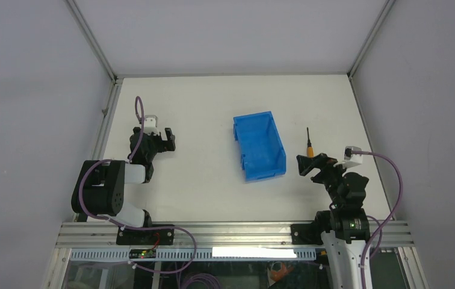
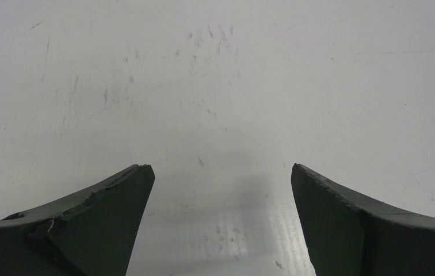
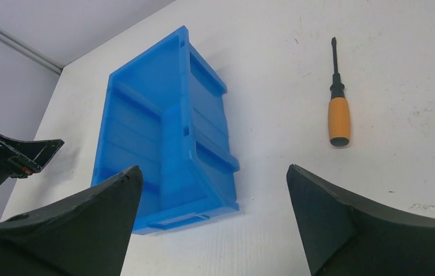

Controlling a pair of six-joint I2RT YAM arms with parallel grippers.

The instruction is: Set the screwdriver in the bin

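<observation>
My black left arm (image 1: 102, 186) is folded at the elbow, its wrist pointing right and slightly down. My black left fingers (image 2: 106, 218) hang spread wide, close above the white table (image 2: 215, 86). My right arm (image 1: 348, 195) stretches forward, wrist tilted down, black right fingers (image 3: 347, 224) equally wide apart.
</observation>
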